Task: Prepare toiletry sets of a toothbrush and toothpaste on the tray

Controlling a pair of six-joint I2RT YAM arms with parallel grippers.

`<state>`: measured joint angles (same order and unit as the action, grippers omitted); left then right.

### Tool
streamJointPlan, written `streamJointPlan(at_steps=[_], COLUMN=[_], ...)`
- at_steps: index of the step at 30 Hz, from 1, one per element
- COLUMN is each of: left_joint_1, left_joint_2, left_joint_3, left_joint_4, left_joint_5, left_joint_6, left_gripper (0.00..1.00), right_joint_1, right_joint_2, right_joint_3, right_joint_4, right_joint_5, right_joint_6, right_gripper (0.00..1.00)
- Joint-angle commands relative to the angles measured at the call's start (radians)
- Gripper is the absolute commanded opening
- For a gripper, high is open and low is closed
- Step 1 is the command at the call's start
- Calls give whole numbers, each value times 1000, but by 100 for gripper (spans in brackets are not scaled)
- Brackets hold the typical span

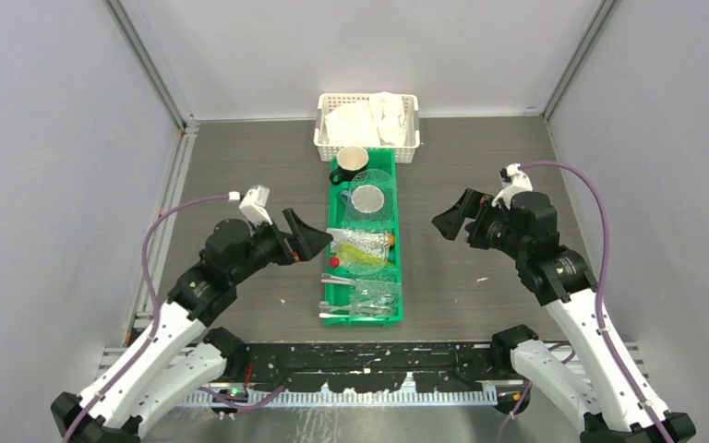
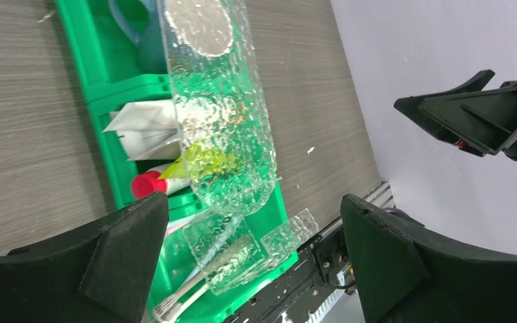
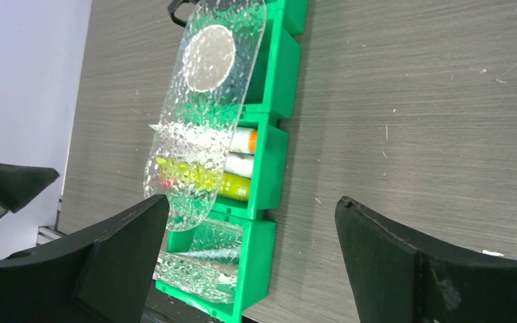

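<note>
A clear, textured tray (image 1: 367,217) with rounded ends lies along the top of the green bin (image 1: 325,293). Under it, in one compartment, lie toothpaste tubes: a yellow-green one (image 3: 236,188), a white one (image 3: 241,164) and one with a red cap (image 2: 149,183). Toothbrushes (image 2: 169,304), one with a pink handle, lie in the nearest compartment beside small clear boxes (image 2: 232,250). My left gripper (image 1: 317,242) is open and empty just left of the bin, seen in its own wrist view (image 2: 254,203). My right gripper (image 1: 447,222) is open and empty, right of the bin (image 3: 250,203).
A white lattice basket (image 1: 367,148) with white cloths stands at the back. A dark mug (image 1: 350,163) sits at the bin's far end. Grey walls close in both sides. Bare wood-grain table shows left and right of the bin.
</note>
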<state>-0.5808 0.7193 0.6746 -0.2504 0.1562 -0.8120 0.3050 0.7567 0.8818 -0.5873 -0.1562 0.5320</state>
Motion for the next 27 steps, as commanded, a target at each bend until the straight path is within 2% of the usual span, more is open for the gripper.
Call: streamJointPlan(at_steps=[1,10,18,21,25,27], left_joint_1=[-1,-1,4,45,167,217], left_joint_2=[-34,87,299,416,575,644], left_joint_3=[-5,74,270,387,520,574], left_joint_4=[-132,-145,-184,-211,-197,-179], left_joint_5=[-101,-142,-244,-230,-112,-111], left_joint_6=[2,67,163,191,201,213], left_gripper=[100,100,100,100,99,99], right_joint_1=[4,5,4,4,3,-2], right_joint_2=[10,32,228,311,414,451], right_joint_3=[-32,-70,65,133,202,222], right_joint_4=[-6,7,30,52,69,76], right_joint_5=[-12,-5,56,85,118,130], right_joint_6=[15,18,34,34,28,24], right_gripper=[100,100,100,100,100,100])
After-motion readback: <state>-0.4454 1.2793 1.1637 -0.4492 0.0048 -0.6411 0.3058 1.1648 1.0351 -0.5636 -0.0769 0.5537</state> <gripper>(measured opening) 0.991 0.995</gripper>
